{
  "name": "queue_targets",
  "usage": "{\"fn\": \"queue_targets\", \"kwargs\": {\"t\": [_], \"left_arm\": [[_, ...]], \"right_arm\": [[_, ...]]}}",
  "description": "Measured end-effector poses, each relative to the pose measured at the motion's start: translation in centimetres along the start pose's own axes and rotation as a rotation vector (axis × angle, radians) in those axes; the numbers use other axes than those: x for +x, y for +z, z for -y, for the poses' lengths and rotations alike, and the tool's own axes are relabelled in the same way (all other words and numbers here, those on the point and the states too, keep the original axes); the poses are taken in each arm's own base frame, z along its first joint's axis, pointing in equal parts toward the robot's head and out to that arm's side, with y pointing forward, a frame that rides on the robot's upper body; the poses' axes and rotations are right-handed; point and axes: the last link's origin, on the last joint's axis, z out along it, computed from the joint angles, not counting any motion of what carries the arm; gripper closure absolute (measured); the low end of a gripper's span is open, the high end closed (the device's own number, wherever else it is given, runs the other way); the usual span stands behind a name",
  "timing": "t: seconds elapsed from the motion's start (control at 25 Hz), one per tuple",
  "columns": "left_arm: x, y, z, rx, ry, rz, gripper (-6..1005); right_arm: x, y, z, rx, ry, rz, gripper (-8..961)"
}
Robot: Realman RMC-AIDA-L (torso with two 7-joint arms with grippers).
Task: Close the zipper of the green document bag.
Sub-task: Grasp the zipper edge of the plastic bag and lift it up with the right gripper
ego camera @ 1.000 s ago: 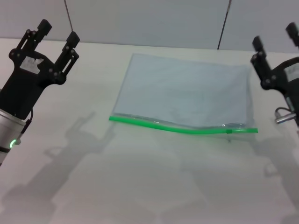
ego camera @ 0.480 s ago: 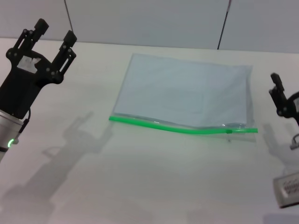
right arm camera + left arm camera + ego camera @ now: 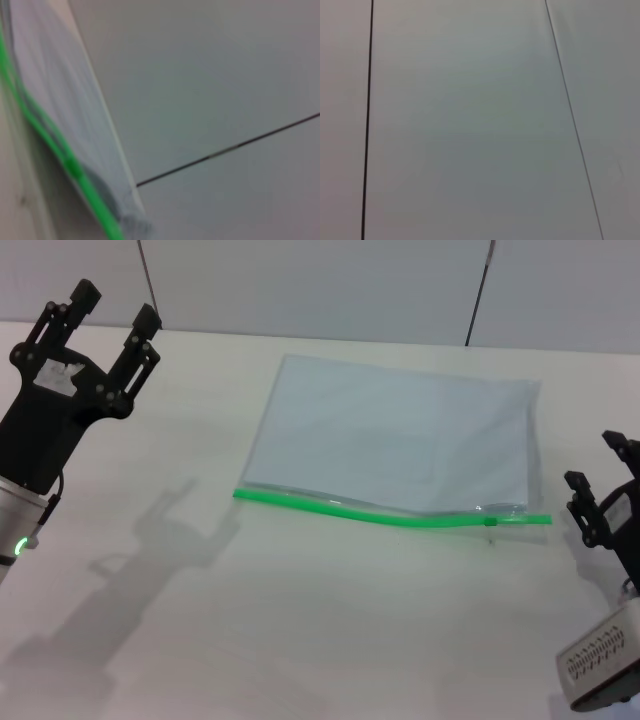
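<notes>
The green document bag lies flat in the middle of the white table, a pale blue-grey pouch. Its bright green zipper runs along the near long edge, with the small dark slider close to the right end. My right gripper is open, low at the right, just right of the zipper's end and apart from it. The right wrist view shows the bag and its zipper from close by. My left gripper is open, raised at the far left, well away from the bag.
A grey wall with dark seams stands behind the table's far edge. The left wrist view shows only that wall.
My right arm has dropped and swung toward the near right; its gripper now sits low beside the zipper's right end. The left gripper has barely shifted. The bag has not moved.
</notes>
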Motion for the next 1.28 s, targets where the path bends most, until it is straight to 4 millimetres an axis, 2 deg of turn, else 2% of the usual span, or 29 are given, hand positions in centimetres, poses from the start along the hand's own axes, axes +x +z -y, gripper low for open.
{"fn": "queue_targets", "kwargs": {"t": [0.28,0.44,0.8,1.28], "left_arm": [[0.0,0.0,0.0,-0.001,0.0,-0.001,320],[0.0,0.1,0.0,-0.003,0.0,-0.001,319],[0.0,0.1,-0.1,-0.001,0.001,-0.001,319],[-0.1,0.2,-0.2,-0.006,-0.004,0.004,320]], "right_arm": [[0.4,-0.1,-0.8,-0.056,-0.015,-0.035,273],[-0.5,0.0,-1.7,-0.107,-0.03,-0.024,274],[-2.6,0.7,-2.2,-0.143,-0.044,0.038,274],[-3.8,2.5,-2.1,-0.191,-0.066,0.078,274]]}}
